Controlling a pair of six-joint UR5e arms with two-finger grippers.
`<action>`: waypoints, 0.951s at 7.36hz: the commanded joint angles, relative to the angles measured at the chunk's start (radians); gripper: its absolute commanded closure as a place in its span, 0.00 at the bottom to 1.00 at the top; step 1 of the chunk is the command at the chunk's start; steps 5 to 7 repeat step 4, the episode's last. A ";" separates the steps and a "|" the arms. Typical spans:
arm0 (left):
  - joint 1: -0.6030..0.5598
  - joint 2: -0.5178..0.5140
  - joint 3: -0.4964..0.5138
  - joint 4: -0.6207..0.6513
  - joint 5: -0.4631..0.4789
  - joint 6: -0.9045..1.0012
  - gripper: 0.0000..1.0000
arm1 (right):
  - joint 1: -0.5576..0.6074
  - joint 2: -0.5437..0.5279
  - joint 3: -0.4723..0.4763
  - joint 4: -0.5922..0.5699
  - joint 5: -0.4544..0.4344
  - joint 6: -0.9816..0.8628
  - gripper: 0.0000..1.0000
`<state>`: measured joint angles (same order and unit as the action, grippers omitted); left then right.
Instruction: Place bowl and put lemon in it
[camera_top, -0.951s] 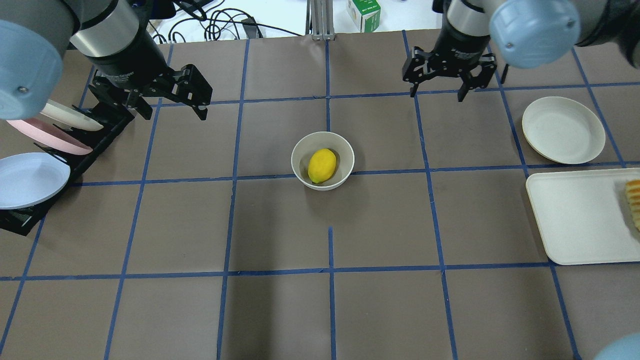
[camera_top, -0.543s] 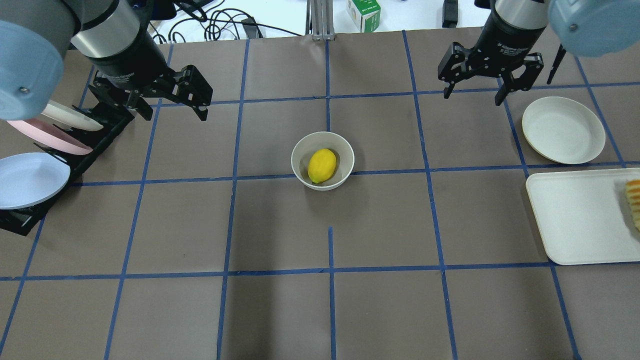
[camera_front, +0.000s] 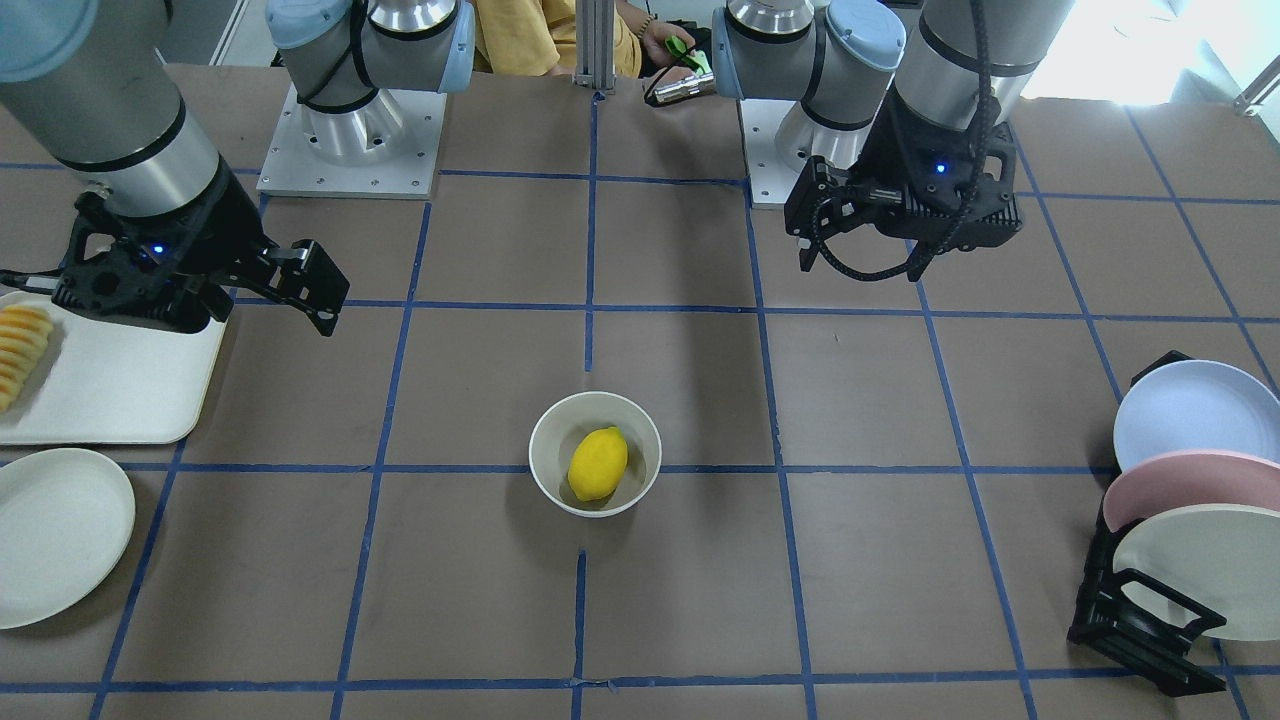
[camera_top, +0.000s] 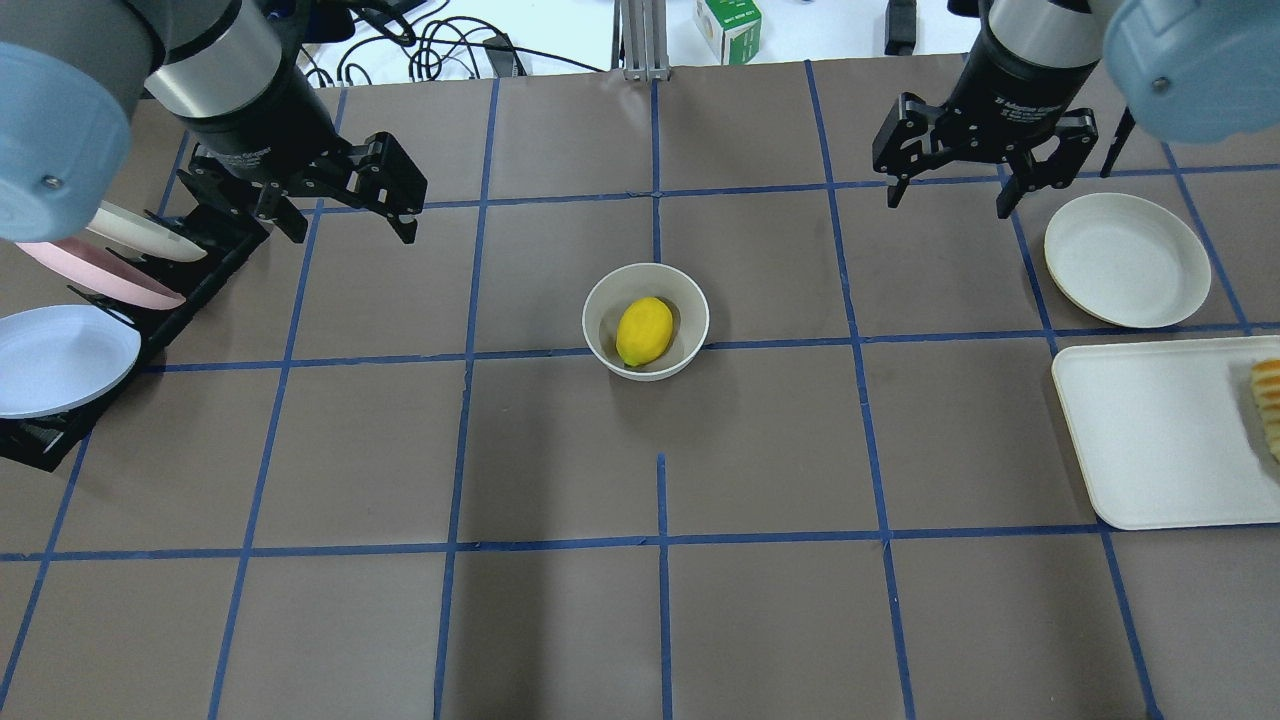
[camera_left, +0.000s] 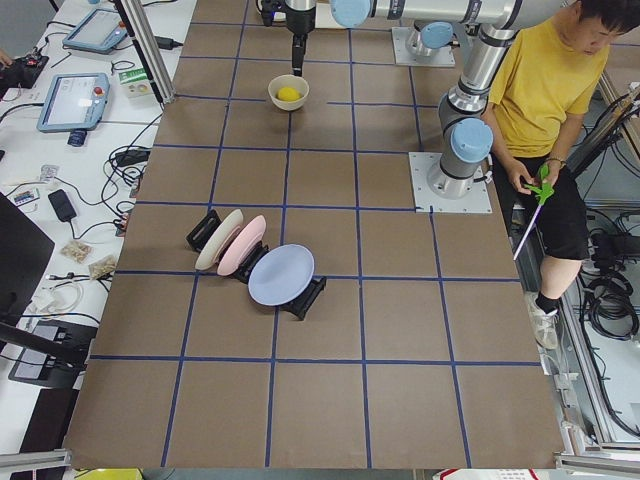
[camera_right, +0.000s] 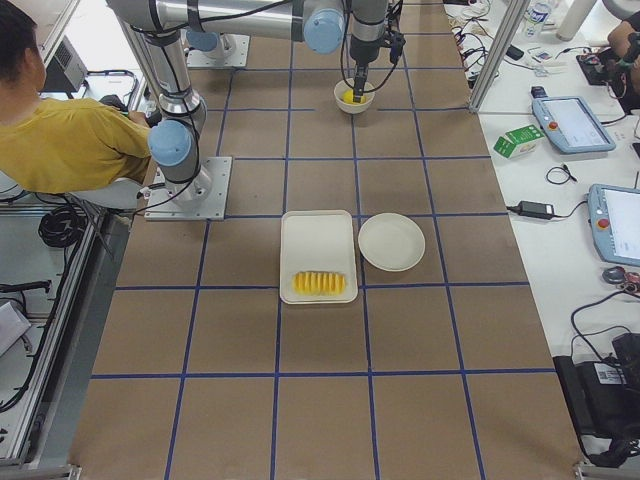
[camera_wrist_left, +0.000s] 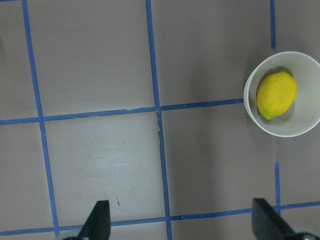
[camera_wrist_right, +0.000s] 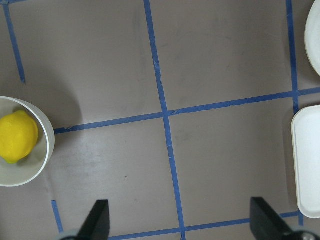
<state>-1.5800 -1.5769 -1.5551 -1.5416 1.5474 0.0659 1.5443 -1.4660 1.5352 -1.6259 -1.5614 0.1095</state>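
The off-white bowl stands upright near the table's middle, with the yellow lemon lying inside it. Both also show in the front view, the bowl and the lemon. My left gripper hangs open and empty above the table, behind and to the left of the bowl. My right gripper hangs open and empty behind and to the right of it. The left wrist view has the bowl at its right edge. The right wrist view has the bowl at its left edge.
A black rack with three plates stands at the left edge. A flat cream plate and a white tray with a ridged piece of bread lie at the right. A person in yellow sits behind the robot.
My right gripper has moved to the right, away from the bowl and toward the cream plate. The left gripper, bowl and lemon have barely moved.
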 joint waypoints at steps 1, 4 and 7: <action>0.000 0.000 0.000 0.000 0.000 0.000 0.00 | 0.033 0.027 0.002 -0.011 -0.039 -0.008 0.00; 0.000 -0.002 0.000 0.003 0.003 0.002 0.00 | 0.031 -0.006 -0.014 -0.018 -0.043 0.012 0.00; 0.000 -0.002 0.000 0.003 0.003 0.002 0.00 | 0.031 -0.006 -0.014 -0.018 -0.043 0.012 0.00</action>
